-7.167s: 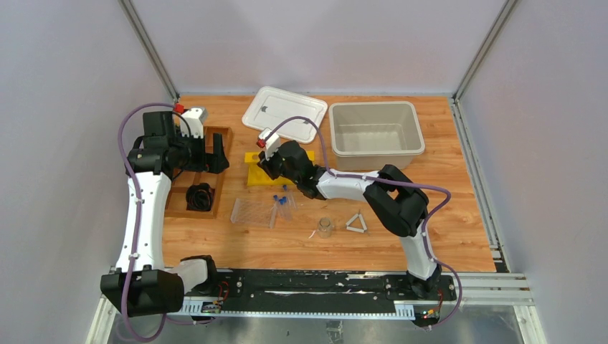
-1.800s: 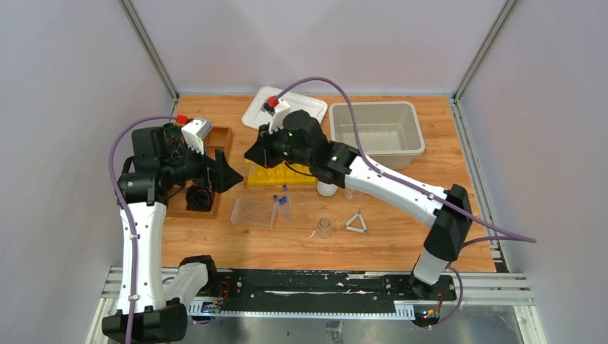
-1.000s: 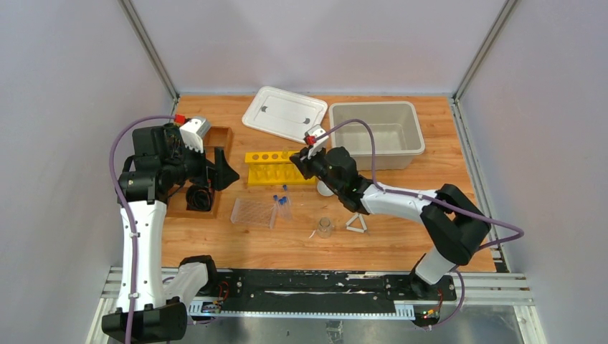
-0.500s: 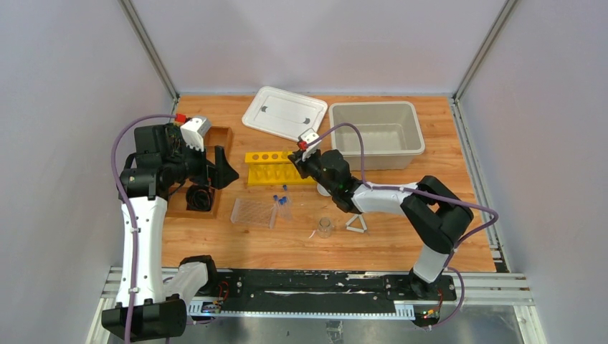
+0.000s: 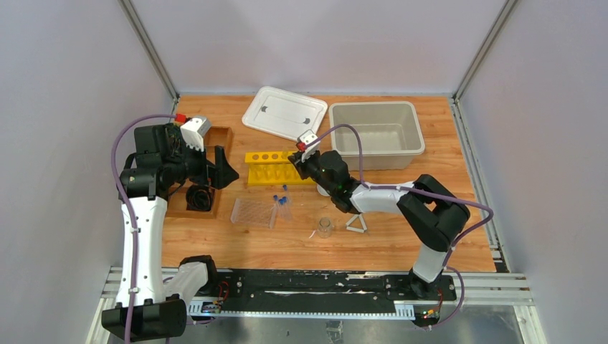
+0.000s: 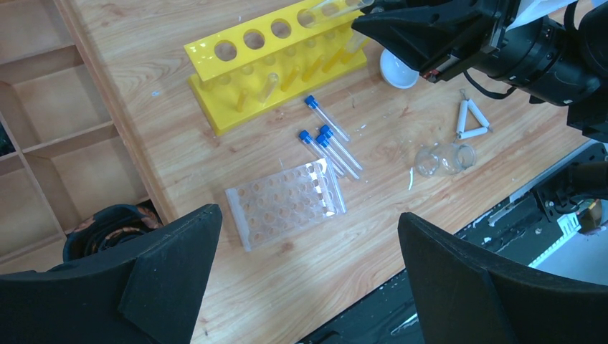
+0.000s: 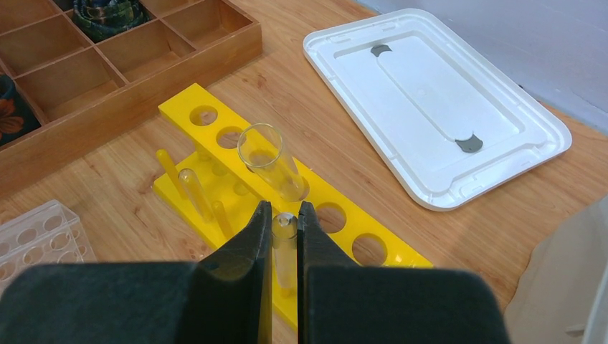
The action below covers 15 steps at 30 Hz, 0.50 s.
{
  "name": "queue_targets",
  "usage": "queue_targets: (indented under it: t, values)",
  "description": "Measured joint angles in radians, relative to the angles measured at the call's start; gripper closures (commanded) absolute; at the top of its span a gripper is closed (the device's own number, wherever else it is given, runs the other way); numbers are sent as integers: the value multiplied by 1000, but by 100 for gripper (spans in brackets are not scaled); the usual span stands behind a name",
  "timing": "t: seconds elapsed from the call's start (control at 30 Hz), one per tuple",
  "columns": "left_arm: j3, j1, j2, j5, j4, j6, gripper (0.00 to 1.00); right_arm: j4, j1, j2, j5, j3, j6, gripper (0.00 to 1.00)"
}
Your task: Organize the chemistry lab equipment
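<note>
Wood-grain table (image 5: 236, 247) from above, with a yellow tube rack (image 5: 276, 169) at the centre. At its right end, right gripper (image 5: 296, 163), fingertips lost against the arm's black body; grip unreadable from here. White dome-shaped piece (image 5: 325, 190) half tucked under that arm. Nearer: clear plastic rack (image 5: 254, 212), blue-capped tubes (image 5: 281, 201) at its right edge, a small glass beaker (image 5: 325, 227), faint against the wood, and a white triangle (image 5: 356, 223) just right of it. Far side: white lid (image 5: 285, 113) and grey bin (image 5: 373, 132), side by side. At left, left gripper (image 5: 223, 168) raised beside a wooden compartment tray (image 5: 216, 135), largely covered by the arm.

From the left wrist: black fingers (image 6: 166, 276) spread wide in the lower corners, holding nothing. Between them, well below, the plastic rack lying flat and several capped tubes loose on the wood, touching one another. Beaker glass near the triangle, outline too faint to tell one piece from two. Dome partly hidden behind the right gripper at the yellow rack's end. Tray cut off by the frame's edge.

From the right wrist: fingers (image 7: 247, 247) clamped on a slim clear glass tube (image 7: 285, 228), round-topped and upright above the yellow rack's row of pegs. Lower end hidden between the pads; cannot tell whether seated on a peg. Just beyond it, a wider clear tube (image 7: 269, 161) leaning in the rack. Only a corner of the plastic rack showing at one edge, only a sliver of the bin at the other.
</note>
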Motion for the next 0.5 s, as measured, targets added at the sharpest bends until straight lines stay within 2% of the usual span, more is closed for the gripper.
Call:
queue_targets:
  t: [0.5]
  values:
    - [16, 0, 0, -3, 2, 0, 0, 16, 0, 42, 2, 0, 4, 100]
